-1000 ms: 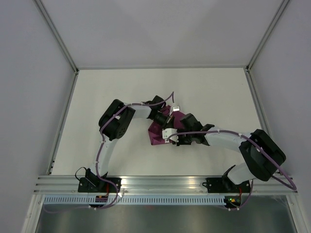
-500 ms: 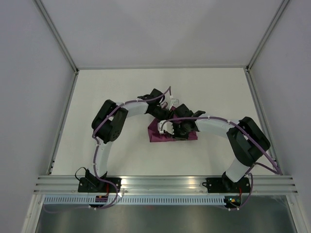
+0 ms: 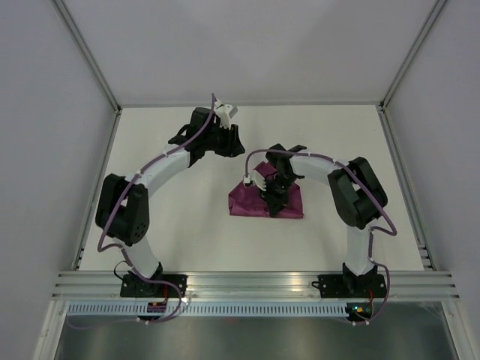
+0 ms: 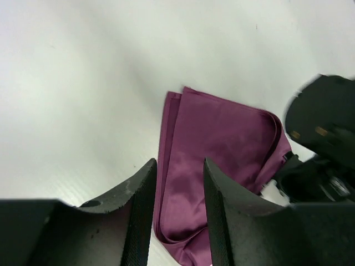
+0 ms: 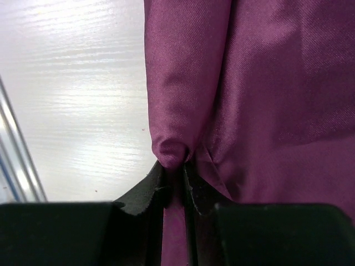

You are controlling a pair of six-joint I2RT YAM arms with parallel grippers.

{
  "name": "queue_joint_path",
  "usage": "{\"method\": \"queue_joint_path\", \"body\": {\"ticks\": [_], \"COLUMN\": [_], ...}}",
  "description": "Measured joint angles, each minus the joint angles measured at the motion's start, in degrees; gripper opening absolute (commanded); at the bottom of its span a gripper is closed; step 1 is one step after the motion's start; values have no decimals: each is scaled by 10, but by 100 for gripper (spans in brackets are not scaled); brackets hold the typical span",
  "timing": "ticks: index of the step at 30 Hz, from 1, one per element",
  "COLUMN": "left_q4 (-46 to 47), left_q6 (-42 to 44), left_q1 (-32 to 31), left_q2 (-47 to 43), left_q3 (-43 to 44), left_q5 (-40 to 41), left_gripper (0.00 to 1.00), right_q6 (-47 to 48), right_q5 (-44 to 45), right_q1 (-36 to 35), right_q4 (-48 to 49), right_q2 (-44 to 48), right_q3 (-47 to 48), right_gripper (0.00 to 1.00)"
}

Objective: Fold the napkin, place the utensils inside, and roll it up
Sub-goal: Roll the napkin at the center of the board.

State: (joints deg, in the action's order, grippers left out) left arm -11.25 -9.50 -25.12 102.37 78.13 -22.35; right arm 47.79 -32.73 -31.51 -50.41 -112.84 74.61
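The plum-magenta napkin (image 3: 246, 205) lies folded into a rough rectangle at the middle of the white table. It also shows in the left wrist view (image 4: 222, 138) and fills the right wrist view (image 5: 266, 83). My right gripper (image 3: 274, 196) is down on the napkin's near part and is shut on a pinched fold of the cloth (image 5: 173, 152). My left gripper (image 3: 234, 144) is open and empty, raised above the table, behind and to the left of the napkin (image 4: 178, 166). No utensils are in view.
The white tabletop (image 3: 165, 187) is bounded by metal rails at the left (image 3: 97, 187), the right (image 3: 401, 180) and the near edge (image 3: 255, 281). Grey walls stand on three sides. The right arm's wrist (image 4: 324, 160) shows beside the napkin.
My left gripper has come off the napkin and swung up toward the far left. My right gripper has stayed in place, still on the cloth. The napkin now lies flatter.
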Motion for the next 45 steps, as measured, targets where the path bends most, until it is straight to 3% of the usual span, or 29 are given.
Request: {"method": "queue_joint_path", "body": {"ticks": [9,18,25,34,45], "left_q4": [96,169,168,139,140], "left_q6": [-3,84,162,217,257], "left_q1": [-28,-180,-293,-379,-399], "left_q2": [-203,-293,-266,-94,-27], "left_q3": [-153,-268,-283,-271,-254], "left_q5": [107,206,252,289,324], "left_gripper": [46,49,50,50,51], "right_q6": [22,43,49,51,52], "right_q5": [-92,-123,-138,-153,-163], "right_q1": [40,48,54,63,69], "right_q4": [-192,-304,-347,-371,-378], "right_q2": [-151,-232,-266,-288,-296], "right_q3": [162,236,260,277,280], "right_gripper": [10,10,10,10,10]}}
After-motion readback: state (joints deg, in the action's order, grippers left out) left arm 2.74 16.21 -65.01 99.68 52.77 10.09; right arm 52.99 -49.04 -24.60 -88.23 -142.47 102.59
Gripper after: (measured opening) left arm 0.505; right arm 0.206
